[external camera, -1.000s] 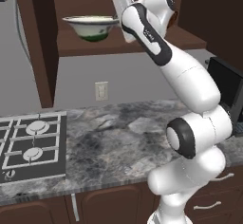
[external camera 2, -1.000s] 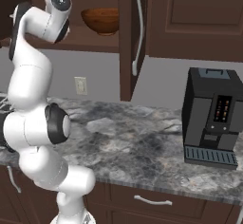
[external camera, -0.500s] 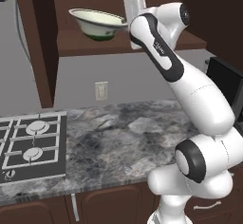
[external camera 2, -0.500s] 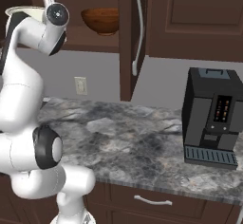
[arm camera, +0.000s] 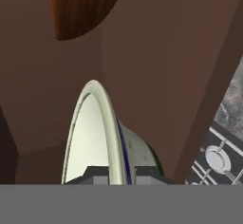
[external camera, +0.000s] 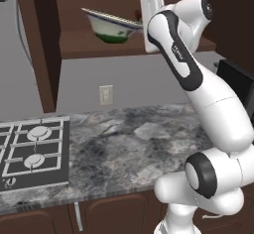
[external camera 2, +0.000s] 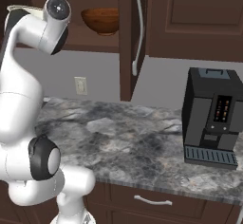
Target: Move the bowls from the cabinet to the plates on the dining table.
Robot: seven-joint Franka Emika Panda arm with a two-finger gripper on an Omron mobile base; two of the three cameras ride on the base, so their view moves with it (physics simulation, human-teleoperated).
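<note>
Bowls: two. One cream-and-green bowl (external camera: 110,26) is held tilted in the gripper at the cabinet opening; one reddish-brown wooden bowl (external camera 2: 101,20) stands on the cabinet shelf (external camera 2: 97,40).

Cabinet bar handles: one long silver handle (external camera 2: 137,26) seen on the open door.

Gas hobs: one (external camera: 31,151), set into the table (external camera: 134,144), with two burners in full sight.

Wall sockets: one (external camera: 105,94), on the grey wall below the cabinet.

Coffee machines: one (external camera 2: 212,117), black, standing on the table.

Lower drawer handles: several short silver handles (external camera 2: 152,200) counted beneath the table edge.

Robot arms: one (external camera: 198,84), white with dark joints.
</note>
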